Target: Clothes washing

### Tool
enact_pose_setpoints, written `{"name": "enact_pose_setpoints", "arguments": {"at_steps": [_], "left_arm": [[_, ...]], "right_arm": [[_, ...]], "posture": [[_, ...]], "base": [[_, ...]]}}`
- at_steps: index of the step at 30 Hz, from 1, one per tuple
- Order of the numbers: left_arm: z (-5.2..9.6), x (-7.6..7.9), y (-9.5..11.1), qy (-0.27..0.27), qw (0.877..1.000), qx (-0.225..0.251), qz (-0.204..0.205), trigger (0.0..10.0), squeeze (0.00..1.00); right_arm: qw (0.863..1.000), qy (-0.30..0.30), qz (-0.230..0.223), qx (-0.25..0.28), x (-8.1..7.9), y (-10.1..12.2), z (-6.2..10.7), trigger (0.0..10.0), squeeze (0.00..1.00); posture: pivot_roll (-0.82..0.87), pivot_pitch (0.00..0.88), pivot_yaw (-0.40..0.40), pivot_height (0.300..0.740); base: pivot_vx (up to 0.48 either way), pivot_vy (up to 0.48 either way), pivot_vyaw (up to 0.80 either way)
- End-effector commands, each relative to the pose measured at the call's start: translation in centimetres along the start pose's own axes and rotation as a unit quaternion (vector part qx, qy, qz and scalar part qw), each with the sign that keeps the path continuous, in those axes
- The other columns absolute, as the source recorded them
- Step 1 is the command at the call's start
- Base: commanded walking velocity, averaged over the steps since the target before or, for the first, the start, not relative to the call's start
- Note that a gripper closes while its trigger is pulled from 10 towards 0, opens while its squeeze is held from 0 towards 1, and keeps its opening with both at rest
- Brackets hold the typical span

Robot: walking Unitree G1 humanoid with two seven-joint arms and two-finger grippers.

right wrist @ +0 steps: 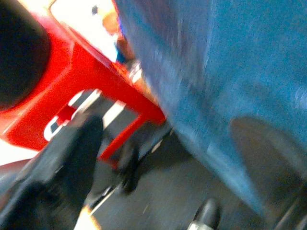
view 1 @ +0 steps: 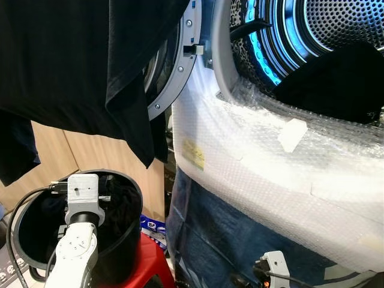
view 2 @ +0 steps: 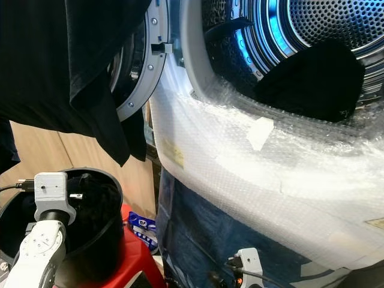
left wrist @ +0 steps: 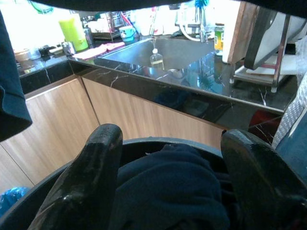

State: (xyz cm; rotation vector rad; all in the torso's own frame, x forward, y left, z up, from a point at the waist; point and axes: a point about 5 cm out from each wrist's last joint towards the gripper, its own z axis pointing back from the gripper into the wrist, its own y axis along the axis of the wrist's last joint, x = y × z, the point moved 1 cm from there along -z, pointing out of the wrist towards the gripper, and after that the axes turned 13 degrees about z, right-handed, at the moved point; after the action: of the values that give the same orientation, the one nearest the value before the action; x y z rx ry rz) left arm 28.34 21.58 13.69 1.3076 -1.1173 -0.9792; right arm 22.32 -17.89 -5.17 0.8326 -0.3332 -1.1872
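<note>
A black bucket (view 1: 135,187) stands on a red stool (view 1: 147,259) at lower left, with dark blue clothes (left wrist: 172,160) heaped inside. My left gripper (left wrist: 170,196) hangs open just above that heap, one black finger (left wrist: 91,177) on each side of it. A large black garment (view 1: 72,60) hangs across the upper left, in front of the washer door (view 1: 174,78). Another dark garment (view 1: 336,78) lies in the blue-lit drum (view 1: 282,36). My right gripper (right wrist: 153,182) is low beside the stool and the blue cover (right wrist: 230,72), open and holding nothing; that view is blurred.
Bubble wrap (view 1: 252,156) covers the washer's front below the drum mouth, with blue sheeting (view 1: 204,240) under it. Wooden cabinet fronts (view 1: 90,156) stand behind the bucket. A dark counter with a sink (left wrist: 158,52) lies beyond the bucket. A cable (view 1: 18,210) loops by my left arm.
</note>
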Motion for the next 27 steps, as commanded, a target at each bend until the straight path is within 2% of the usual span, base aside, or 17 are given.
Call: {"name": "enact_pose_setpoints", "arguments": {"at_steps": [1, 3, 4, 5, 6, 7, 8, 9, 10, 11, 15, 22, 23, 27], "left_arm": [[0.1, -0.4, -0.2, -0.003, 1.0, -0.012, -0.006, 10.0, 0.0], [0.1, -0.4, -0.2, -0.003, 1.0, -0.012, -0.006, 10.0, 0.0], [0.2, -0.9, -0.5, 0.003, 1.0, -0.022, -0.011, 10.0, 0.0], [0.2, -0.9, -0.5, 0.003, 1.0, -0.022, -0.011, 10.0, 0.0], [0.4, -1.2, -0.7, 0.005, 0.999, -0.03, -0.013, 10.0, 0.0], [0.4, -1.2, -0.7, 0.005, 0.999, -0.03, -0.013, 10.0, 0.0], [0.6, -1.6, -1.0, 0.01, 0.999, -0.037, -0.016, 10.0, 1.0], [0.8, -2.0, -1.1, 0.013, 0.999, -0.039, -0.023, 10.0, 1.0], [0.8, -2.0, -1.1, 0.013, 0.999, -0.039, -0.023, 10.0, 1.0], [0.8, -2.3, -1.1, 0.014, 0.999, -0.039, -0.025, 10.0, 1.0], [0.4, -2.9, -0.7, 0.006, 0.999, -0.036, -0.03, 10.0, 1.0], [0.3, -3.6, -0.7, 0.006, 0.999, -0.04, -0.036, 10.0, 1.0], [0.0, -4.0, -0.7, 0.007, 0.998, -0.045, -0.031, 10.0, 1.0], [-1.0, -4.8, -1.0, -0.053, 0.996, -0.073, -0.014, 10.0, 1.0]], "right_arm": [[0.997, -0.073, -0.025, -0.03, 0.9, -1.5, 0.1, 10.0, 0.0], [0.997, -0.073, -0.025, -0.03, 0.9, -1.5, 0.1, 10.0, 0.0], [0.986, -0.139, -0.064, -0.062, 1.4, -3.3, 0.4, 10.0, 0.0], [0.986, -0.139, -0.064, -0.062, 1.4, -3.3, 0.4, 10.0, 0.0], [0.978, -0.172, -0.09, -0.081, 1.5, -4.5, 0.6, 10.0, 1.0], [0.978, -0.172, -0.09, -0.081, 1.5, -4.5, 0.6, 10.0, 1.0], [0.972, -0.194, -0.097, -0.092, 1.4, -5.3, 0.7, 10.0, 1.0], [0.969, -0.206, -0.096, -0.102, 1.3, -5.6, 0.7, 10.0, 0.64], [0.969, -0.206, -0.096, -0.102, 1.3, -5.6, 0.7, 10.0, 0.64], [0.967, -0.215, -0.083, -0.11, 1.3, -5.6, 0.6, 10.0, 0.0], [0.962, -0.238, -0.057, -0.125, 1.7, -5.4, 0.5, 10.0, 0.0], [0.961, -0.241, -0.047, -0.127, 1.7, -5.2, 0.4, 10.0, 0.0], [0.961, -0.243, -0.043, -0.129, 1.7, -5.2, 0.4, 10.0, 0.0], [0.956, -0.253, -0.047, -0.138, 1.7, -5.8, 0.6, 10.0, 0.0]], "posture": [[0.04, 0.0, 0.007, 0.74], [0.04, 0.0, 0.007, 0.74], [0.05, 0.0, 0.011, 0.74], [0.05, 0.0, 0.011, 0.74], [0.05, 0.0, 0.018, 0.74], [0.05, 0.0, 0.018, 0.74], [0.06, 0.0, 0.019, 0.74], [0.05, 0.0, 0.021, 0.74], [0.05, 0.0, 0.021, 0.74], [0.05, 0.0, 0.021, 0.74], [0.06, 0.0, 0.02, 0.74], [0.06, 0.0, 0.019, 0.74], [0.06, 0.0, 0.017, 0.74], [0.06, 0.0, 0.013, 0.74]], "base": [[0.0, 0.0, 0.0], [0.0, 0.0, 0.0], [0.0, 0.0, 0.0], [0.0, 0.0, 0.0], [0.0, 0.0, 0.0], [0.0, 0.0, 0.0], [0.0, 0.0, 0.0], [0.0, 0.0, 0.0], [0.0, 0.0, 0.0], [0.0, 0.0, 0.0], [0.0, 0.0, 0.0], [0.0, 0.0, 0.0], [0.0, 0.0, 0.0], [0.0, 0.0, 0.0]]}}
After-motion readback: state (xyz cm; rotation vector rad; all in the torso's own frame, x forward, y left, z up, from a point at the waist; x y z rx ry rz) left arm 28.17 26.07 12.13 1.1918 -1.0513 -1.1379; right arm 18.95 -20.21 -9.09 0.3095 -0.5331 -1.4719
